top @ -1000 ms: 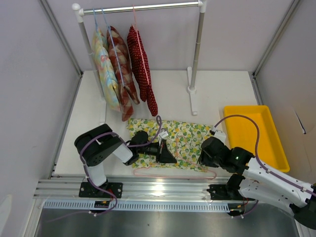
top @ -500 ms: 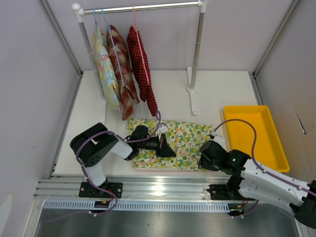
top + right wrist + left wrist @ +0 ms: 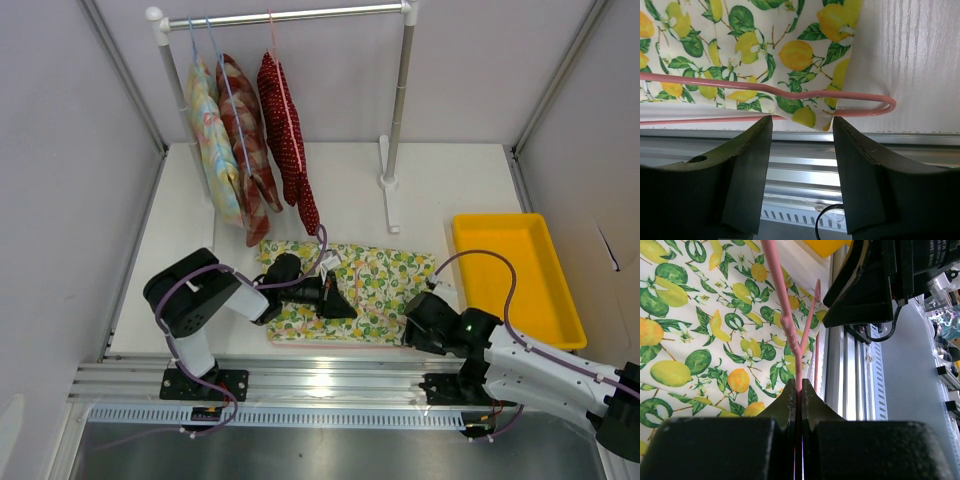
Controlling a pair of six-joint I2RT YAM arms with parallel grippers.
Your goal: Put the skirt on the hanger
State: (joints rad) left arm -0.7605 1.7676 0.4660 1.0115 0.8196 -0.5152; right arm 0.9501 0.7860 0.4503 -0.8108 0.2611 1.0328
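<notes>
The lemon-print skirt [image 3: 375,285] lies flat on the table between the arms. The pink hanger [image 3: 345,343] lies along the skirt's near edge, partly over the cloth. My left gripper [image 3: 345,303] is over the skirt's left half and shut on the hanger's wire [image 3: 781,310] near its neck, with the skirt [image 3: 690,340] below. My right gripper [image 3: 412,328] is open at the skirt's near right corner. In the right wrist view its jaws [image 3: 802,145] stand either side of the skirt corner [image 3: 810,117], just short of the hanger's rounded end [image 3: 865,111].
A clothes rack [image 3: 290,15] at the back holds a pastel floral garment [image 3: 215,140], a red patterned one and a red dotted one [image 3: 285,130] on hangers. Its post base [image 3: 390,195] stands behind the skirt. A yellow tray [image 3: 510,275] sits right. A metal rail [image 3: 320,380] runs along the near edge.
The left gripper has drawn the hanger away from the rail, onto the skirt's near edge. The right gripper has shifted slightly nearer and stays open.
</notes>
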